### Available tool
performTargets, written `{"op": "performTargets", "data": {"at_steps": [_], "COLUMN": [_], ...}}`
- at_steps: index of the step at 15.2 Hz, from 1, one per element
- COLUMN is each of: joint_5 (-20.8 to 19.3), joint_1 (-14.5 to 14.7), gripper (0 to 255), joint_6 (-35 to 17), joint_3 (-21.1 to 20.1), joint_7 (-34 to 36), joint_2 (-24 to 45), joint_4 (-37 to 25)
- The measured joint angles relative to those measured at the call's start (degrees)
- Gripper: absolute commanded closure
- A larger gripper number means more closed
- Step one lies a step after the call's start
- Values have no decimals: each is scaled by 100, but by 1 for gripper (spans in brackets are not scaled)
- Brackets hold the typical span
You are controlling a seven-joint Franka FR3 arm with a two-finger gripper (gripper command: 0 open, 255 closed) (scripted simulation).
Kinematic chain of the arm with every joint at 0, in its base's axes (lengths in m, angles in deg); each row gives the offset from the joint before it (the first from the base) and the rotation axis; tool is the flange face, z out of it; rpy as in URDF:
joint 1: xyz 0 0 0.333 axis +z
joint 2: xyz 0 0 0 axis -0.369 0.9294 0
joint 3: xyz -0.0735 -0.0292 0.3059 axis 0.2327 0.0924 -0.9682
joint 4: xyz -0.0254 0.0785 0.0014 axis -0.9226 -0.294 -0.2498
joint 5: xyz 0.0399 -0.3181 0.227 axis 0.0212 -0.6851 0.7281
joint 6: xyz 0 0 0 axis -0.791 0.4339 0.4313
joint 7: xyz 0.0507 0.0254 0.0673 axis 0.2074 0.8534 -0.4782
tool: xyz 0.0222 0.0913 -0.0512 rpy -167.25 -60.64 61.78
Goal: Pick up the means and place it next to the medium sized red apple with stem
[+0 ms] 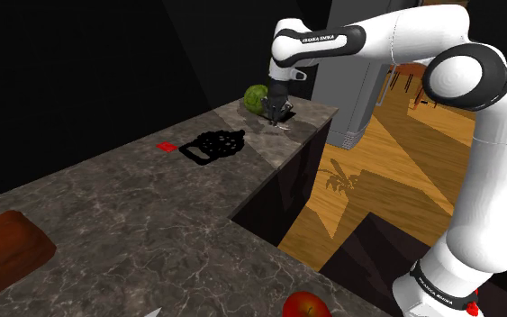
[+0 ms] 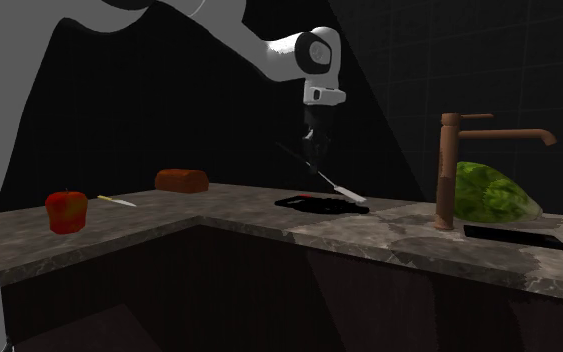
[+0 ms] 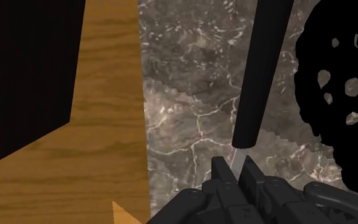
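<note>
Utensil (image 3: 261, 76) has a long black handle and a thin pale end, which the tool (image 3: 236, 172) pinches tightly.

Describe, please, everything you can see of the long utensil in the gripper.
The utensil is long and slim: a round, matte black handle ending in a thin, pale, metal-looking strip. The gripper is shut on that strip, so the handle juts out past it. The utensil is held tilted over the marbled counter, beside a black perforated object. Whether its low end touches anything is unclear.
</note>
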Motion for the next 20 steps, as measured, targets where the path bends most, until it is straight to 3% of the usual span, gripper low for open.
{"op": "performTargets", "data": {"at_steps": [7, 20], "joint_5": [-5, 232], "joint_1": [7, 610], "gripper": [255, 255], "joint_6": [544, -75], "joint_3": [-3, -504], "joint_7": [20, 1089], "joint_2": [19, -1759], "joint_4": [-564, 1749]}}
